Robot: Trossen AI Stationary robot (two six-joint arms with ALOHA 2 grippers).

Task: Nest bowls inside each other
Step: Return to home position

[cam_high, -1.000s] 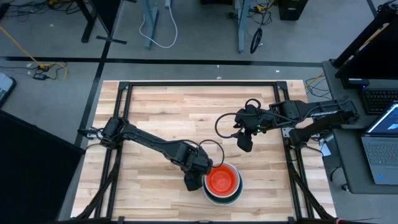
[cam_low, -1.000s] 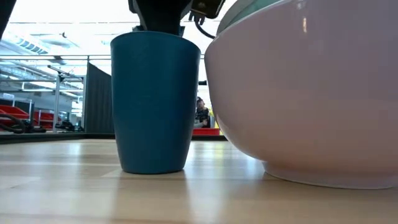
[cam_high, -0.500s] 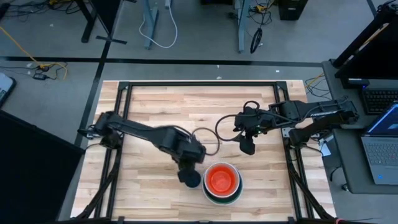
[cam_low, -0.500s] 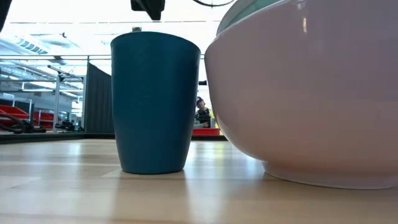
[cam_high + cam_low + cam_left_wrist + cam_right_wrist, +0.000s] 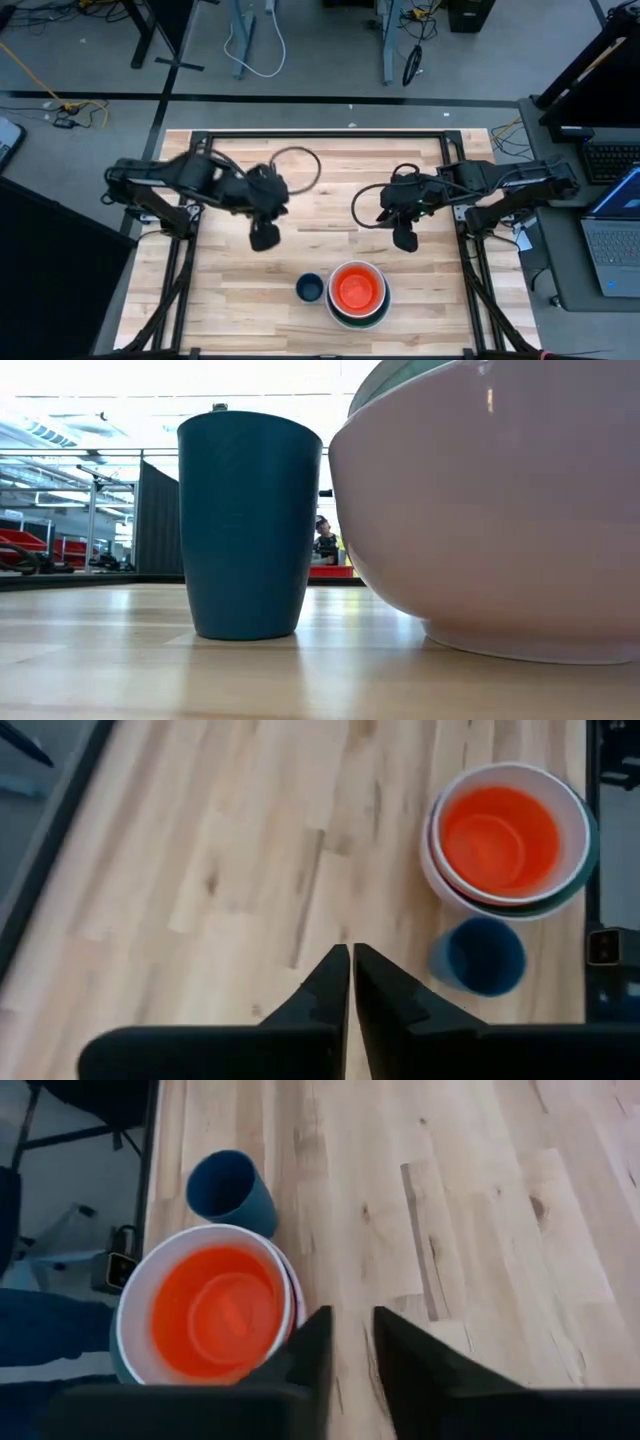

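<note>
Retracting the left hand [image 5: 264, 238], its fingers pressed together, calls for a high, smooth swing that stays clear of the dark blue cup [image 5: 309, 289]. The cup stands on the worktop [image 5: 230, 300] just beside the nested bowls [image 5: 384, 298], with the orange bowl [image 5: 357, 288] innermost. The right hand [image 5: 405, 240] waits mid-worktop, slightly spread. Half a second ago the left hand hung by the cup; cup and bowls have not moved.

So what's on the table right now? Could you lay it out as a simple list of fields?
bowl stack: orange bowl innermost, then white, green, large pale pink outermost
blue cup: upright beside the stack, on the left arm's side, not nested
left arm: above the table, away from the bowls, jaws shut, empty
right arm: above the table, away from the bowls, jaws open, empty
table: light wood
</note>
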